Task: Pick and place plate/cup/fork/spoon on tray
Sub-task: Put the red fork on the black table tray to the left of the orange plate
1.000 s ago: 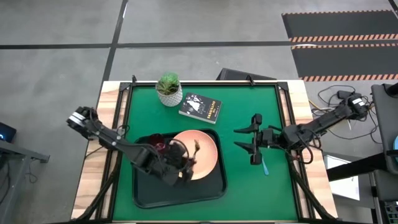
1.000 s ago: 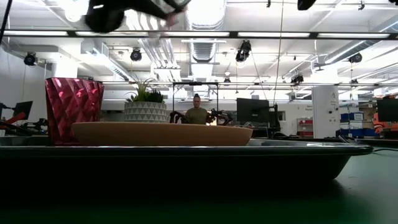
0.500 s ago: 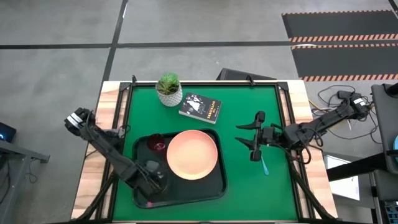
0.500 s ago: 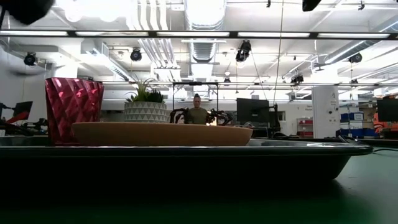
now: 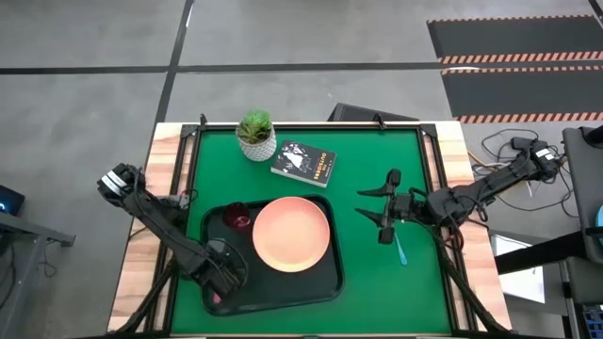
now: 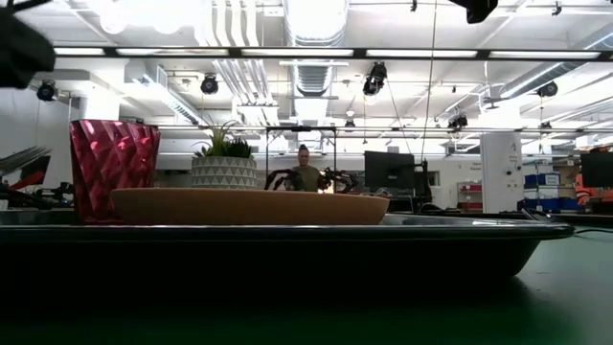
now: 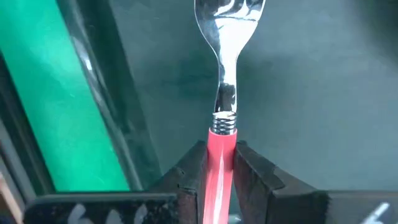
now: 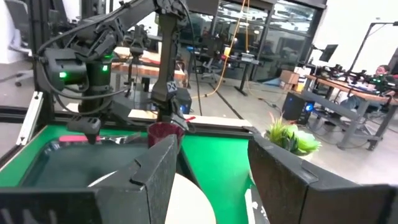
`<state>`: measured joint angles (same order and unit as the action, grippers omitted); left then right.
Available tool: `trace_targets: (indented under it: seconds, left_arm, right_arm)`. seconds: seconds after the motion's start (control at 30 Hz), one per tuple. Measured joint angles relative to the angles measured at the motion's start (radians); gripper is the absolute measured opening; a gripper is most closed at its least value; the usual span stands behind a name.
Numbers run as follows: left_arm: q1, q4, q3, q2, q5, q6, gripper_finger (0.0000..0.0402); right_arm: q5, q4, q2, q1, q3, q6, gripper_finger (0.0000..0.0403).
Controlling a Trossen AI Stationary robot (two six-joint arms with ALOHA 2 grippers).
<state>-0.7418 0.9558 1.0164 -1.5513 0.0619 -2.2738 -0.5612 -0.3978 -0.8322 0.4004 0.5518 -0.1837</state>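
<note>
On tray (image 5: pixel 311 287): plate (image 5: pixel 291 234) centre, cup (image 5: pixel 236 216) at 10 o'clock, fork (image 7: pixel 224 93) at 8 o'clock, pinched by left gripper (image 7: pixel 219 163). Spoon (image 5: pixel 399 250) on green surface, under right gripper (image 5: pixel 384 209), jaws spread.

Right wrist view: own fingers spread, looking across the table.
Between the dark fingers (image 8: pixel 155 180) lie the plate's pale edge (image 8: pixel 189 202), the maroon cup (image 8: pixel 165 133) and the tray (image 8: pixel 62 163); the left arm (image 8: pixel 93 68) reaches down beyond, a green plant (image 8: pixel 291 138) beside.
</note>
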Motion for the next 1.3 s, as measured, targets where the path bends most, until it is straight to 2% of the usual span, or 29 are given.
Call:
trace_targets:
  seconds: [0.23,0.5,0.9,1.3]
  left_arm:
    - [0.002,-0.082,-0.063,0.000,0.013,-0.007,0.0045]
    - [0.003,-0.163,-0.151,0.000,0.024,-0.025,0.0046]
    - [0.010,-0.163,-0.159,0.000,0.040,-0.050,0.0049]
    - [0.010,-0.163,-0.159,0.000,0.041,-0.049,0.0091]
  right_arm:
    - [-0.070,0.017,0.000,0.000,0.000,-0.010,0.0187]
    - [-0.071,0.023,0.000,0.000,0.000,-0.009,0.0187]
    - [-0.071,0.027,0.000,0.000,0.000,-0.009,0.0187]
    - [-0.071,0.036,0.000,0.000,0.000,-0.011,0.0187]
